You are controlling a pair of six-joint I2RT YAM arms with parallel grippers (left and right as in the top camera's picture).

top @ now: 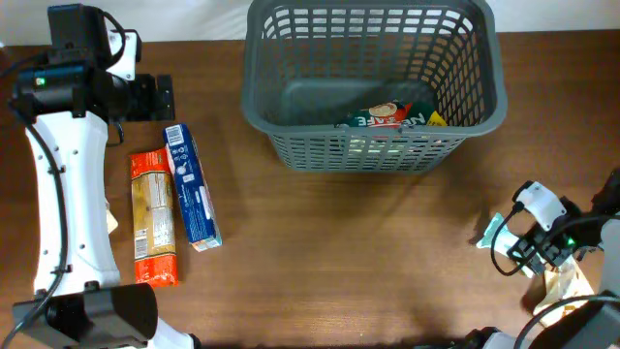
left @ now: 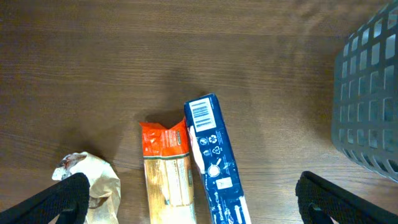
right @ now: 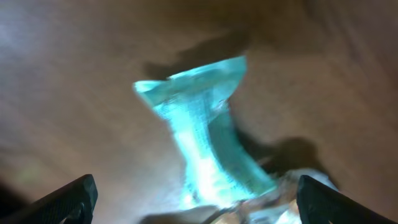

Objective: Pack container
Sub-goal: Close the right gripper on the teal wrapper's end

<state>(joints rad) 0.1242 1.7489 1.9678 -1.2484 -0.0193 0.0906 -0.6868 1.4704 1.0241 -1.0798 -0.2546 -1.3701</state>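
Observation:
The dark grey lattice basket (top: 373,145) stands at the back centre; its corner also shows in the left wrist view (left: 370,93). A red and green snack packet (top: 387,116) lies inside it. A blue box (top: 191,186) and an orange pasta packet (top: 153,217) lie side by side at the left. My left gripper (left: 199,208) is open and empty, above them near the back left. My right gripper (right: 196,205) is open at the front right, its fingers wide apart over a blurred teal packet (right: 205,137), which also shows in the overhead view (top: 489,231).
A crumpled beige paper packet (left: 93,180) lies left of the orange packet. Another pale packet (top: 562,281) lies under the right arm near the front right corner. The table (top: 339,262) is dark wood.

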